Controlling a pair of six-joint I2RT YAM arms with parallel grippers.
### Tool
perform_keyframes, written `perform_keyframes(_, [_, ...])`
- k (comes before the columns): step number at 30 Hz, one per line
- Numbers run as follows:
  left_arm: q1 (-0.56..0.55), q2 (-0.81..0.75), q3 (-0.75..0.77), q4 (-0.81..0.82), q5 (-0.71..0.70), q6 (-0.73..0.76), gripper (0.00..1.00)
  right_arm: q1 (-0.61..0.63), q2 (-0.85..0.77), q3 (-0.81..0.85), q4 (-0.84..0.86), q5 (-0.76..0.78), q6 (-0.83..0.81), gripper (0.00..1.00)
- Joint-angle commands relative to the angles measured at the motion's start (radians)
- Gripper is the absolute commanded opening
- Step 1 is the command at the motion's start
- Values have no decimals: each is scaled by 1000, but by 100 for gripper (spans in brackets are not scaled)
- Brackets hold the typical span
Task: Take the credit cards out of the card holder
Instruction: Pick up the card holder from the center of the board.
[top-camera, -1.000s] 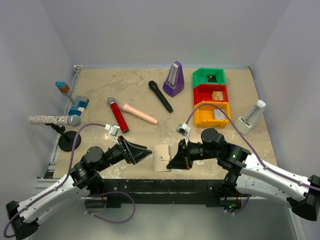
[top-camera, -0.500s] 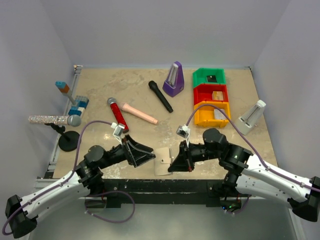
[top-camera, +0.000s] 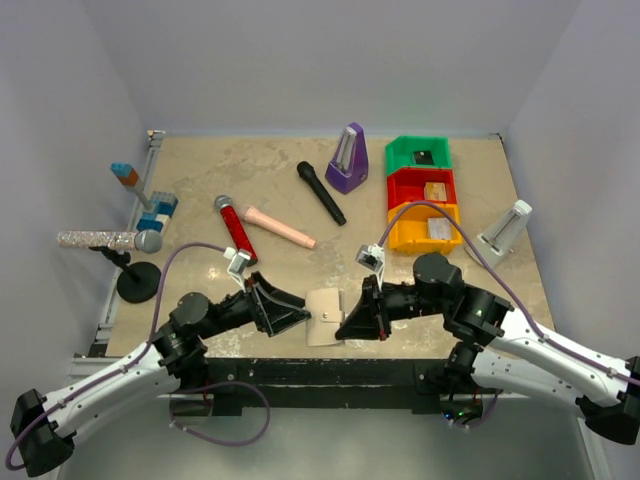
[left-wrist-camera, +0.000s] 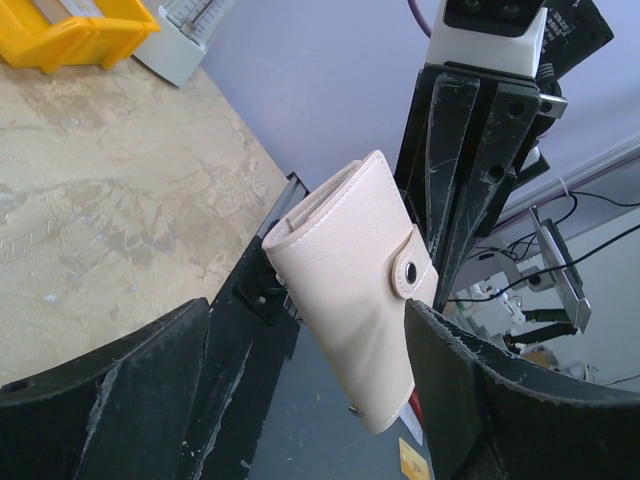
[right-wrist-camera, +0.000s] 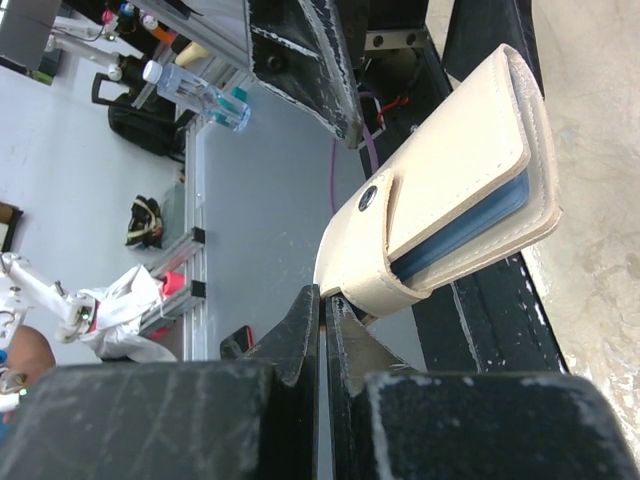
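The beige card holder (top-camera: 324, 316) is snapped shut and held off the table at its front edge. My right gripper (top-camera: 346, 322) is shut on the holder's edge near the snap tab; in the right wrist view its jaws (right-wrist-camera: 325, 297) are pressed together under the holder (right-wrist-camera: 450, 200), whose blue inside edge shows. My left gripper (top-camera: 291, 311) is open, and in the left wrist view (left-wrist-camera: 310, 400) its fingers (left-wrist-camera: 120, 390) straddle the holder's lower end (left-wrist-camera: 350, 290) without gripping it. The credit cards are hidden inside.
Yellow (top-camera: 425, 230), red (top-camera: 422, 190) and green (top-camera: 418, 153) bins stand at the back right beside a white stand (top-camera: 503, 235). A purple metronome (top-camera: 347, 158), black microphone (top-camera: 320, 192), red microphone (top-camera: 236, 228) and pink tube (top-camera: 280, 227) lie mid-table. A microphone on a stand (top-camera: 105, 240) is at the left.
My left gripper has moved right, up to the card holder. My right gripper has shifted slightly with the holder in it.
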Motion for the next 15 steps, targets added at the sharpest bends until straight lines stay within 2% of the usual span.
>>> perform_keyframes(1, [4,4,-10,91,19,-20,83,-2,-21,60,31,-41,-23,0])
perform_keyframes(7, [2,48,-37,274,74,-81,81,-4,-22,41,65,-61,-11,0])
perform_keyframes(10, [4,103,-47,405,117,-118,79,-4,-22,33,74,-66,-8,0])
perform_keyframes(15, [4,186,-42,534,183,-152,75,-2,-21,24,85,-66,-3,0])
